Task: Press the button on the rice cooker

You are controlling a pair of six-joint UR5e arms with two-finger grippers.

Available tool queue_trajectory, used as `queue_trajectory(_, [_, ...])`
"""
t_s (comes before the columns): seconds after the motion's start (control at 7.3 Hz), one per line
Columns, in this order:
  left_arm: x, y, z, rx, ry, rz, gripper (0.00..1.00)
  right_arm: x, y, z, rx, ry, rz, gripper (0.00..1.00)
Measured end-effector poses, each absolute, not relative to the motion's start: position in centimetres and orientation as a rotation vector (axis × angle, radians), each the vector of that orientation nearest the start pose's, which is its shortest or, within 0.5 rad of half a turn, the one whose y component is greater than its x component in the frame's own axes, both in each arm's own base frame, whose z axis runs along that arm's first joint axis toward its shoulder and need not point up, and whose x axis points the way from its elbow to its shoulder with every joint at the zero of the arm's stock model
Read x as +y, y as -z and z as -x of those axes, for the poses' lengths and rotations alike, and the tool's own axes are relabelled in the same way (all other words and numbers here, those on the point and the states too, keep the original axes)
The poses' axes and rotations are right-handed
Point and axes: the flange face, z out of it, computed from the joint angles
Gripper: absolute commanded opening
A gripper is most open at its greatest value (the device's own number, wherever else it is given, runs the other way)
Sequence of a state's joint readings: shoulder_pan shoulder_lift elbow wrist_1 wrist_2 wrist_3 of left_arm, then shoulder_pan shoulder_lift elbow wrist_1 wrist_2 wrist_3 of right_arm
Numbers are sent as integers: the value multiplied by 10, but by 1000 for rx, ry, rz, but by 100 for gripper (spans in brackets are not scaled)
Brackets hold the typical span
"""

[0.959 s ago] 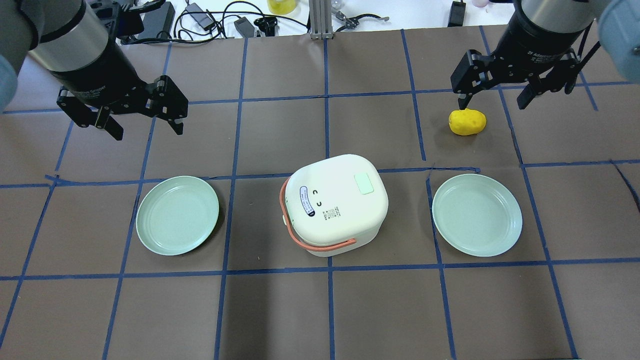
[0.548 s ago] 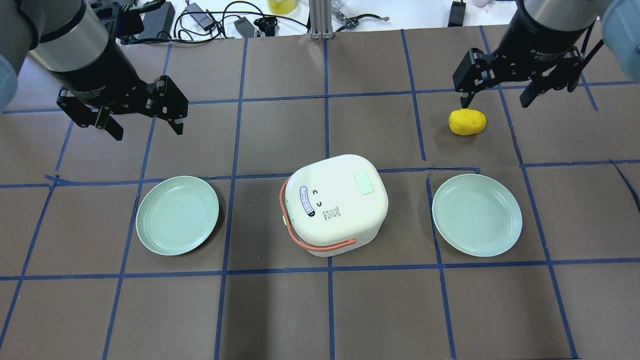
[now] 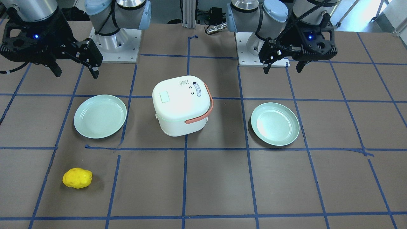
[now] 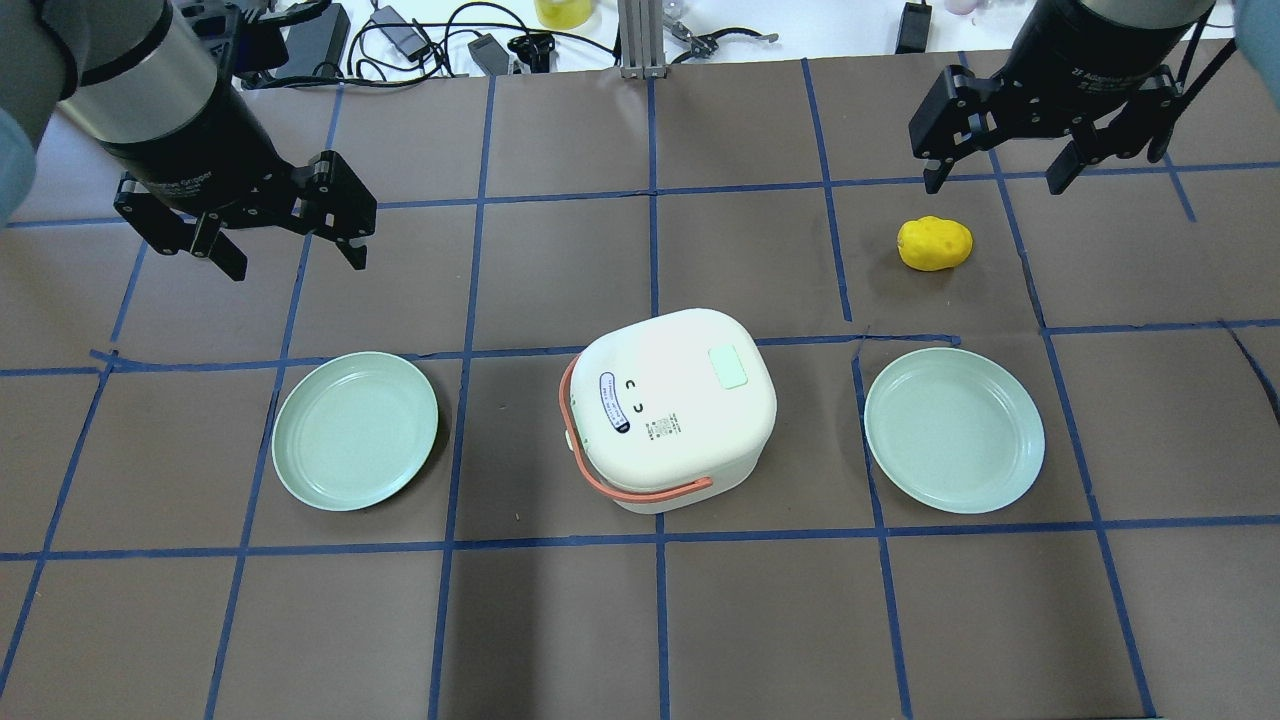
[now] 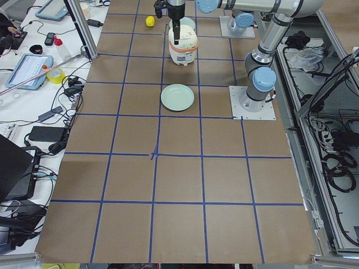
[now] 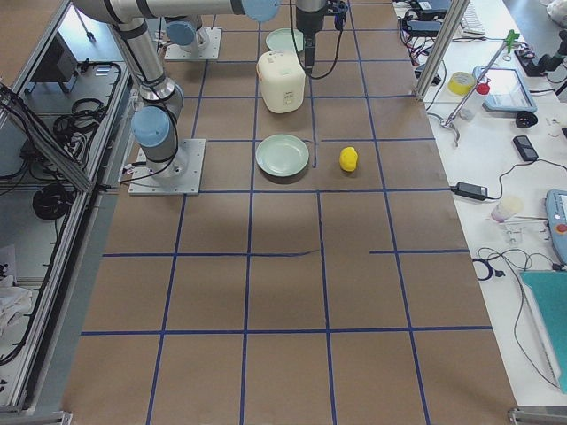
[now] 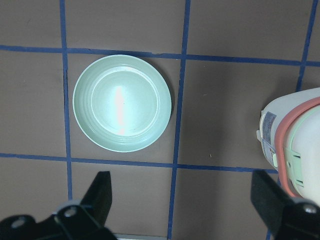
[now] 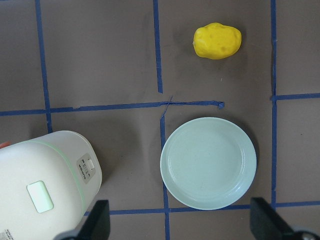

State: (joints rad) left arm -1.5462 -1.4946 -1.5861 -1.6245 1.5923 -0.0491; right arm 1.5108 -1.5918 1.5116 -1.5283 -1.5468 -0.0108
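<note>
The white rice cooker (image 4: 665, 405) with an orange handle stands at the table's middle, lid shut. Its pale green button (image 4: 728, 367) is on the lid top, and also shows in the front view (image 3: 164, 96) and the right wrist view (image 8: 40, 196). My left gripper (image 4: 297, 260) is open and empty, hovering far back-left of the cooker. My right gripper (image 4: 993, 185) is open and empty, hovering far back-right, just beyond a yellow potato-like object (image 4: 934, 243). Neither gripper touches the cooker.
A pale green plate (image 4: 355, 430) lies left of the cooker and another (image 4: 954, 430) lies right of it, both empty. Cables and small devices (image 4: 420, 40) lie along the far edge beyond the brown mat.
My right gripper has moved toward the far edge, away from the yellow object. My left gripper and the cooker have not moved.
</note>
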Motion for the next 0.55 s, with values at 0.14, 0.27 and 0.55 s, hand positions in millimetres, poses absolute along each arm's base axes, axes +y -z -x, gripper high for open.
queue_trajectory(0.14, [-463,-511,120,3118,12,115,100,-492,-522,-106,3118,44,-80,100])
queue_trajectory(0.27, [-463,-511,120,3118,12,115,100,-491,-521,-105,3118,34,-82,100])
queue_trajectory(0.55, [-462,-511,120,3118,12,115,100,-490,-520,-105,3122,15,-81,100])
